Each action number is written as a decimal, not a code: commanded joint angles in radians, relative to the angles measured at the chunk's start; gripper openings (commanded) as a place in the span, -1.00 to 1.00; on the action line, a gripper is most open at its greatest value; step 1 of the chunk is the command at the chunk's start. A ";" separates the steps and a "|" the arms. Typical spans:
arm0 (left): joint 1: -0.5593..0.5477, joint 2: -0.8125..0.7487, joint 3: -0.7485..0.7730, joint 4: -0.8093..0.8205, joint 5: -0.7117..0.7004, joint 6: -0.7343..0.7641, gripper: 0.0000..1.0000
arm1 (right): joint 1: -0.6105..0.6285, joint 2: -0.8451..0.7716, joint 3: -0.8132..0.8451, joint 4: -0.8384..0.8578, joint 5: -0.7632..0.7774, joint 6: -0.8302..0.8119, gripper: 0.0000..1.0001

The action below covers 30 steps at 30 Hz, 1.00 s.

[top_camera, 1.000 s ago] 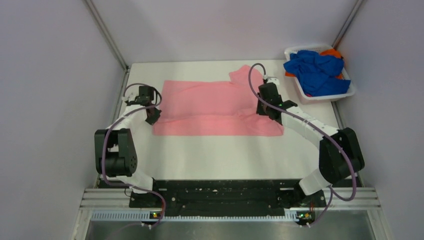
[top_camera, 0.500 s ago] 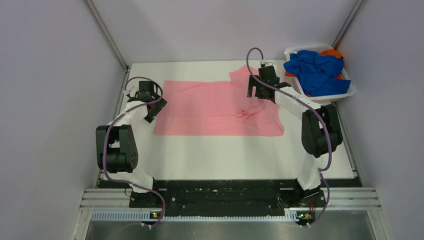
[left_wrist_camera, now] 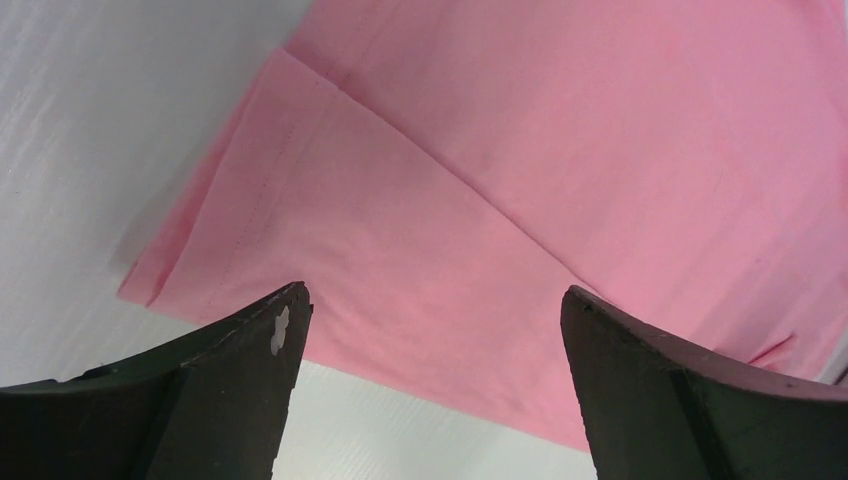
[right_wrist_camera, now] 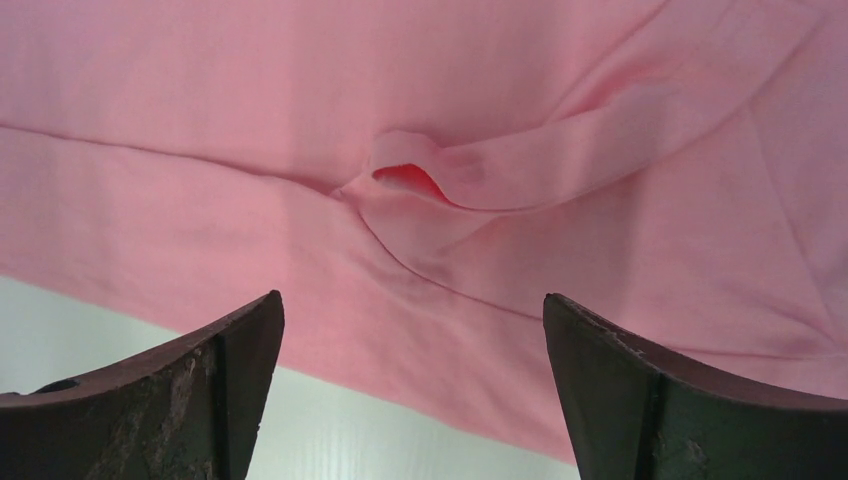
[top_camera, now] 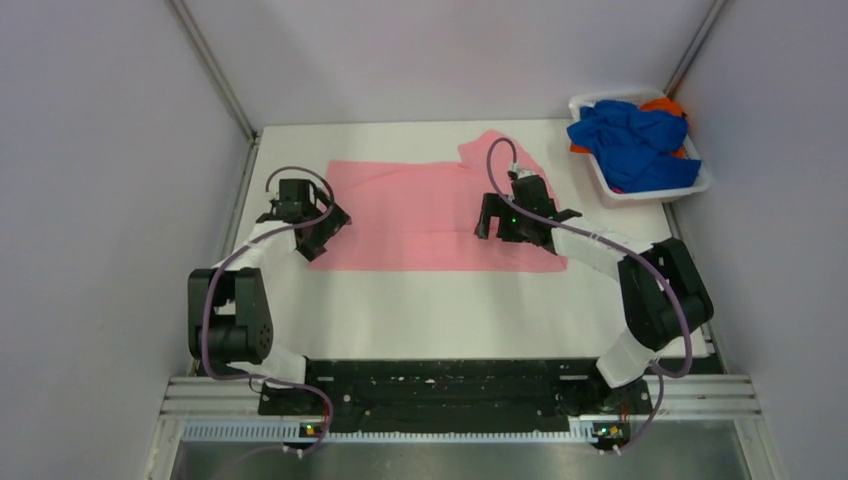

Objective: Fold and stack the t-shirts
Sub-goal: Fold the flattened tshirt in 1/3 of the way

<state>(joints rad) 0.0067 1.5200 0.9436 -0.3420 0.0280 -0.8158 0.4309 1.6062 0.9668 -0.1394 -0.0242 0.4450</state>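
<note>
1. We are looking at the light pink t-shirt (top_camera: 420, 200), which is lying flat on the white table (top_camera: 450, 310) across the centre of the top view. One long edge is doubled over. The blue t-shirts (top_camera: 630, 140) and an orange t-shirt (top_camera: 665, 103) are sitting bunched in the white basket (top_camera: 700, 185) at the upper right.
2. The left gripper (left_wrist_camera: 430, 300) is hovering over the pink shirt's lower-left corner with its jaws spread wide, gripping nothing.
3. The right gripper (right_wrist_camera: 410, 300) is also gaping wide and empty, above a pucker (right_wrist_camera: 405, 175) in the middle of its wrist view where a sleeve band is bunching.
4. We are judging the cloth to be thin, light and limp. It is likely to sag and trail when lifted and will not hold a shape. The two layers may slide over each other. It is not fragile.
5. We are favouring a pinch low to the table, through both layers. One hold would be at the stitched corner (left_wrist_camera: 150, 280) on the left of the left wrist view, the other on the matching edge at the bottom of the right wrist view. Raising both ends together should keep the crease straight, and the pucker probably needs smoothing.
</note>
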 commanded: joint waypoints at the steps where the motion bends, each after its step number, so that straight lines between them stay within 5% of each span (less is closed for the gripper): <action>1: -0.002 0.015 -0.006 0.052 0.046 0.026 0.98 | 0.013 0.074 0.050 0.093 -0.040 0.031 0.97; 11: -0.001 -0.001 -0.009 0.029 0.021 0.041 0.98 | 0.015 0.322 0.349 0.099 0.077 -0.009 0.97; 18: -0.002 -0.030 -0.005 0.011 0.016 0.045 0.98 | 0.015 0.459 0.641 -0.065 0.159 -0.066 0.97; 23: -0.002 -0.050 -0.003 0.029 0.045 0.046 0.98 | 0.017 0.324 0.514 -0.049 0.186 -0.068 0.97; 30: -0.040 0.039 0.003 0.173 0.148 0.025 0.98 | 0.014 0.072 0.136 0.007 0.191 0.021 0.97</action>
<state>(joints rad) -0.0029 1.5135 0.9382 -0.2958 0.1055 -0.7841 0.4397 1.8130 1.2369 -0.1692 0.1452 0.4110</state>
